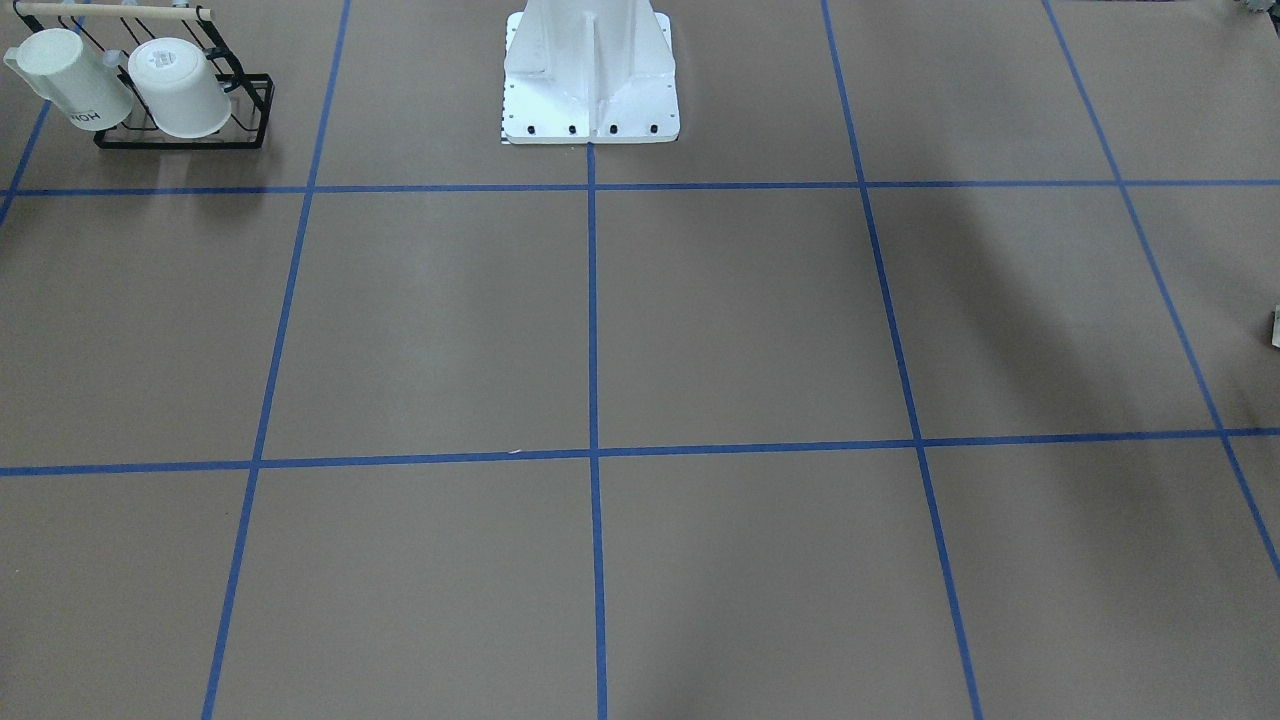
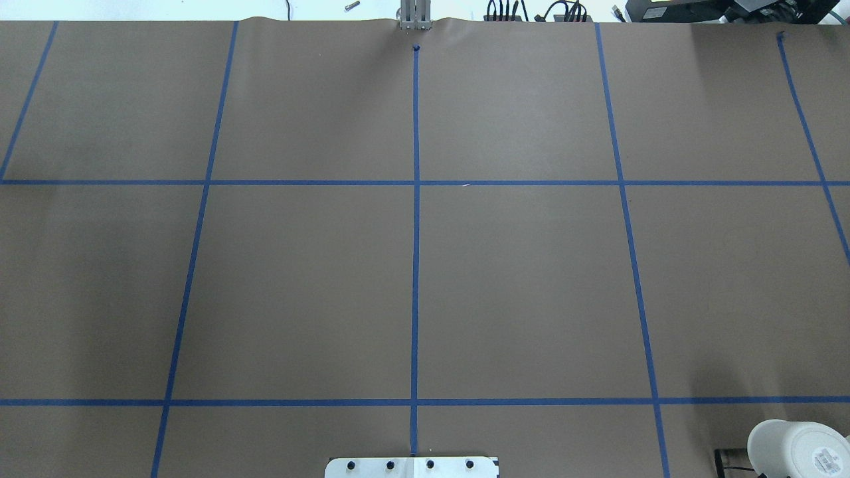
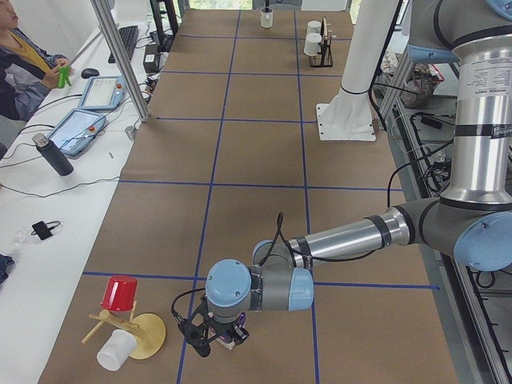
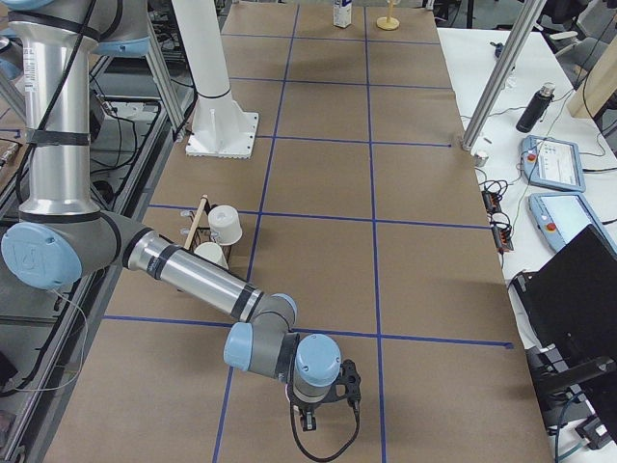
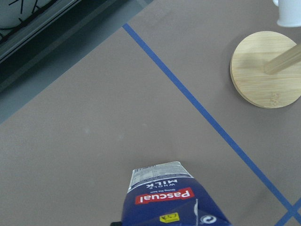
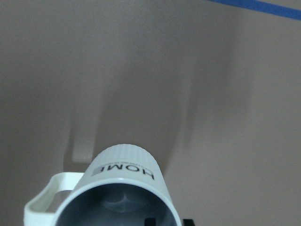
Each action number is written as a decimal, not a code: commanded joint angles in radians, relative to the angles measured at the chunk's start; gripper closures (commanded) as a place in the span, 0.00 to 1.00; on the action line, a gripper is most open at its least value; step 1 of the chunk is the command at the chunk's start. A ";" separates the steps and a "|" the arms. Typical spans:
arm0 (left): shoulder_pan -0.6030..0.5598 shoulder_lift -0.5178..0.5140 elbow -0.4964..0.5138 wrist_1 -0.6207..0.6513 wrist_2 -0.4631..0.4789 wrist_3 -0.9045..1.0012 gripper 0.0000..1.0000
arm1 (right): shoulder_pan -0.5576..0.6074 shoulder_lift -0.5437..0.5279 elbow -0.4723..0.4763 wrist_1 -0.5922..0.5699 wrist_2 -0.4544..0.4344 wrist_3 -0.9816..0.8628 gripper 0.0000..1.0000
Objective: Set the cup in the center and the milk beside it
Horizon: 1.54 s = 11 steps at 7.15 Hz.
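Observation:
The milk (image 5: 162, 197), a navy and white carton with a red "Pascual" label, sits right under the left wrist camera. It also shows small at the table's far end in the exterior right view (image 4: 340, 12). My left gripper (image 3: 214, 336) is shut on it, pointing down at the table's left end. The cup (image 6: 123, 188), a white "HOME" mug with a dark inside, has its rim between the closing fingers of my right gripper (image 4: 323, 400), low over the brown surface at the table's right end. The center (image 2: 416, 292) lies far from both grippers, which show in neither the overhead nor the front-facing view.
A wooden stand (image 3: 148, 336) with a red cup (image 3: 120, 294) and a white cup (image 3: 116, 350) is beside the left gripper. A black rack (image 1: 185, 135) holds two white mugs near the robot's pedestal (image 1: 590, 90). An operator (image 3: 24, 56) sits at the white side table.

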<state>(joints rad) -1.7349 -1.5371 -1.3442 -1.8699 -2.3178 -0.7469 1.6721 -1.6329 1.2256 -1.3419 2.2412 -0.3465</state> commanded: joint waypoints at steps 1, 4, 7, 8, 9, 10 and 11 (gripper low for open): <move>0.000 -0.002 -0.001 0.000 0.000 0.003 0.58 | 0.000 0.004 0.009 0.000 0.012 0.009 1.00; 0.000 0.000 0.000 0.000 -0.018 0.001 0.58 | 0.019 0.047 0.333 -0.206 0.081 0.164 1.00; 0.000 -0.008 -0.013 0.003 -0.031 -0.008 0.58 | -0.335 0.204 0.628 -0.284 0.145 0.697 1.00; 0.000 -0.012 -0.015 0.009 -0.031 -0.008 0.60 | -0.462 0.294 0.671 -0.283 0.141 0.897 1.00; 0.000 -0.012 -0.027 0.017 -0.031 -0.009 0.60 | -0.605 0.394 0.687 -0.281 0.105 1.117 1.00; 0.000 -0.014 -0.026 0.018 -0.064 -0.009 0.61 | -0.756 0.474 0.689 -0.278 0.016 1.296 1.00; 0.000 -0.015 -0.038 0.018 -0.113 -0.017 0.62 | -0.861 0.540 0.684 -0.278 -0.038 1.411 1.00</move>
<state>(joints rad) -1.7349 -1.5503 -1.3715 -1.8532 -2.3819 -0.7578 0.9667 -1.1871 1.9085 -1.6211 2.2795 0.8793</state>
